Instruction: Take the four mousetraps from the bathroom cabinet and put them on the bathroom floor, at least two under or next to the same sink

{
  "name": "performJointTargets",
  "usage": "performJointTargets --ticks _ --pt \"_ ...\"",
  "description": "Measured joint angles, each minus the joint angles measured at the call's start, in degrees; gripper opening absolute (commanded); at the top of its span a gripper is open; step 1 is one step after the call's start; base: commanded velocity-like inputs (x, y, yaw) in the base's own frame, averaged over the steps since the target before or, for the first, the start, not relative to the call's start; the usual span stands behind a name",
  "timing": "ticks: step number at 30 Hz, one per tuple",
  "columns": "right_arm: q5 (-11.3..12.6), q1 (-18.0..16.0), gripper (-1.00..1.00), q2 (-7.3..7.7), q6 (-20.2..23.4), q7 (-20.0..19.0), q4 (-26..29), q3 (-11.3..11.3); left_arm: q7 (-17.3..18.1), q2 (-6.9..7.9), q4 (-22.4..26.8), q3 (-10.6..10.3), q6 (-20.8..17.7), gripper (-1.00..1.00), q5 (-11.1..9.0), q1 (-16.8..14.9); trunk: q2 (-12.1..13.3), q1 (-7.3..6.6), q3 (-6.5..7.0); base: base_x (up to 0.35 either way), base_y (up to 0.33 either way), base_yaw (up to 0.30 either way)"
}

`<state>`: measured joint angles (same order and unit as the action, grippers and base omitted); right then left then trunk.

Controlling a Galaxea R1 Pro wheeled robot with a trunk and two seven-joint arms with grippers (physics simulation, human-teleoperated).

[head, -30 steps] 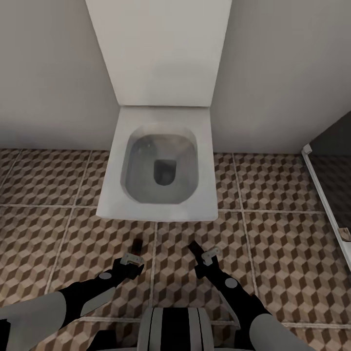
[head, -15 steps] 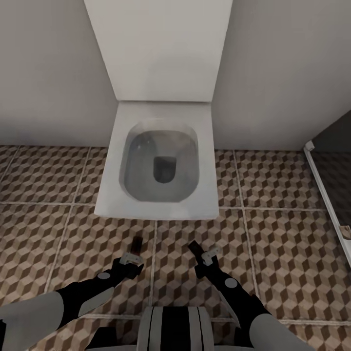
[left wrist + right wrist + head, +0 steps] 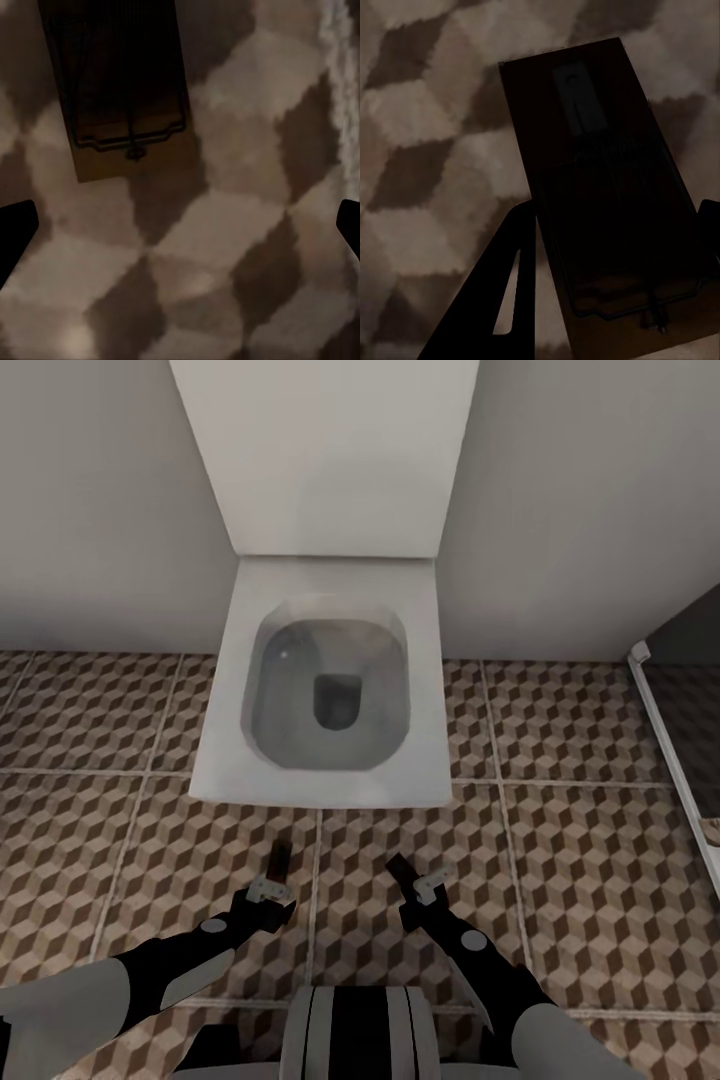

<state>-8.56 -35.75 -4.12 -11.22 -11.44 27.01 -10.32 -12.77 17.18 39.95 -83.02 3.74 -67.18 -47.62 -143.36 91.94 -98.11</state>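
A mousetrap [image 3: 124, 90] lies flat on the cube-pattern bathroom floor [image 3: 600, 880], just ahead of my left gripper [image 3: 180, 229]. That gripper is wide open, its black fingertips [image 3: 15, 236] well apart and off the trap. From the head camera this mousetrap [image 3: 281, 857] is a dark strip in front of the left gripper [image 3: 268, 892]. My right gripper [image 3: 619, 214] is shut on a second mousetrap [image 3: 600, 195], dark in shadow just above the tiles. It shows as a mousetrap [image 3: 400, 868] at the tip of the right gripper [image 3: 418, 885]. The cabinet and the sink are out of view.
A square white toilet [image 3: 225, 750] with its lid up [image 3: 325, 460] stands against the pale wall straight ahead, its front edge close to both grippers. A white frame rail [image 3: 672, 760] with a dark panel runs along the right. Open tiles lie left and right of the toilet.
The whole picture has shifted slightly and the toilet looks a little nearer, so the camera moved. Both arms keep the same pose and the right gripper keeps its trap.
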Motion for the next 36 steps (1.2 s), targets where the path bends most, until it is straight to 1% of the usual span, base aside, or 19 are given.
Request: performJointTargets --ticks 8,29,30,36 --pt "0.0 0.0 -1.00 0.05 0.0 -0.1 0.0 -0.1 0.0 0.00 -0.1 0.0 0.0 1.00 0.0 0.0 0.0 0.00 -0.53 0.000 0.000 0.000" --pt "-0.1 0.0 -1.00 0.09 0.0 -0.1 0.0 -0.1 0.0 0.00 -0.2 0.0 0.0 1.00 0.0 0.0 0.0 0.00 -0.59 0.000 0.000 0.000" --pt "-0.1 0.0 1.00 0.09 0.0 -0.1 0.0 -0.1 0.0 0.00 -0.2 0.0 0.0 1.00 0.0 0.0 0.0 0.00 -0.59 0.000 0.000 0.000" --pt "0.0 0.0 1.00 0.09 0.0 -0.1 0.0 -0.1 0.0 0.00 -0.3 0.0 0.0 1.00 0.0 0.0 0.0 0.00 -0.59 0.000 0.000 0.000"
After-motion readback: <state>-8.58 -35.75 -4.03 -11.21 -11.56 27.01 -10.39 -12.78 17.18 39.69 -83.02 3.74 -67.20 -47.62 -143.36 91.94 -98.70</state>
